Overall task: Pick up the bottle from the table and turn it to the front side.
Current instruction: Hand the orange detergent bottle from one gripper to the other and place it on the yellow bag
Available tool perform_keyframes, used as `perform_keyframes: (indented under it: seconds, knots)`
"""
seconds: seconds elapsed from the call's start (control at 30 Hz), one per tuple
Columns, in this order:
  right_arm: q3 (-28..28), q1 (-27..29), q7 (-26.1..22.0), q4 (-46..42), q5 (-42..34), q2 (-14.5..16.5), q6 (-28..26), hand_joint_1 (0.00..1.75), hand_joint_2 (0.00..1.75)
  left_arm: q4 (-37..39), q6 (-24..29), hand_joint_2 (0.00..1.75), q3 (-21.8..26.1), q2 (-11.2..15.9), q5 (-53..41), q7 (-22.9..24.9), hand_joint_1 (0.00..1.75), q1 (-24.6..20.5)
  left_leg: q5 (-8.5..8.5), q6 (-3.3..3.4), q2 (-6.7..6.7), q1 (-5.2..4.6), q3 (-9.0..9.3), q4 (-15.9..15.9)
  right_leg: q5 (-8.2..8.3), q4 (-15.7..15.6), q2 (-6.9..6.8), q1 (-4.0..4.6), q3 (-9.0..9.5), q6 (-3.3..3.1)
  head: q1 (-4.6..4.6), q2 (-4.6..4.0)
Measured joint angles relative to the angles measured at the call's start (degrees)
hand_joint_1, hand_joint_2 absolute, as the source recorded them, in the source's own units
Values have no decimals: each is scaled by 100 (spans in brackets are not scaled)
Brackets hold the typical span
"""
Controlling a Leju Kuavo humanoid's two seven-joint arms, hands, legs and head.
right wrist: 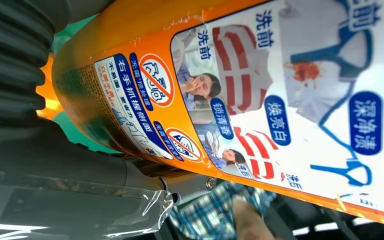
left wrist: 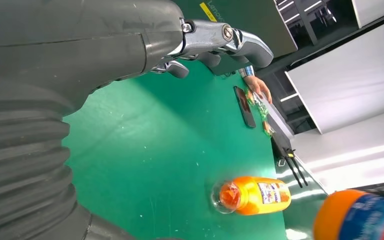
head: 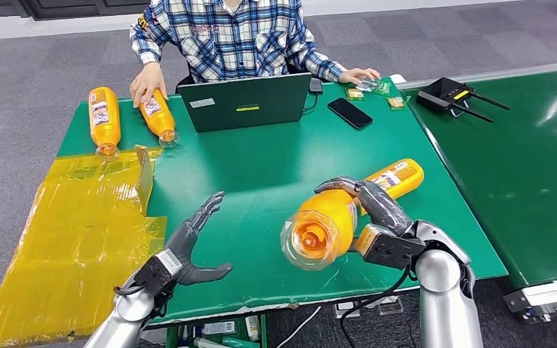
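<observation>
Right robot hand grips — left robot hand spread, holding nothing.

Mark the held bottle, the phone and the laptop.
held bottle (head: 337, 217), head view, orange body by the cap.
phone (head: 349, 112), head view, middle of the dark screen.
laptop (head: 250, 103), head view, back of the lid.

The laptop at the far edge of the green table serves as the landmark. In front of it lies a broad bare stretch of table, open to a hand. Nearer the robot and to the laptop's right, the bottle held in the right hand blocks that side. To the laptop's left lie two more bottles, one under a person's hand, with yellow sheeting and a cardboard flap in front of them. Just right of the laptop lies a phone.
</observation>
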Motion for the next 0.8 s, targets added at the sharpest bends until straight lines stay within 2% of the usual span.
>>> perform_keyframes:
  seconds: [0.13,0.43,0.6,0.8]
  knots:
    - [-102,80,1,-193,-101,153,0,175,175,-1,19,175,0,-17,-25,0,0,8,0,0,10,0,0,0,1,0,8,0,-3,0,0,1]
    - [-206,120,9,-121,38,271,0,175,175,-195,-134,175,1,-177,28,0,0,76,-1,0,15,0,0,0,3,0,13,0,-5,-2,1,-1]
    - [-211,122,25,240,220,324,0,175,175,-787,-229,175,11,-338,575,-3,0,167,-3,0,16,0,-1,0,3,0,14,0,-6,-2,1,1]
    - [-226,109,26,826,415,324,0,175,175,-1630,-603,175,112,-515,1029,-5,0,256,-4,-1,15,0,-2,0,3,0,14,0,-6,-2,1,1]
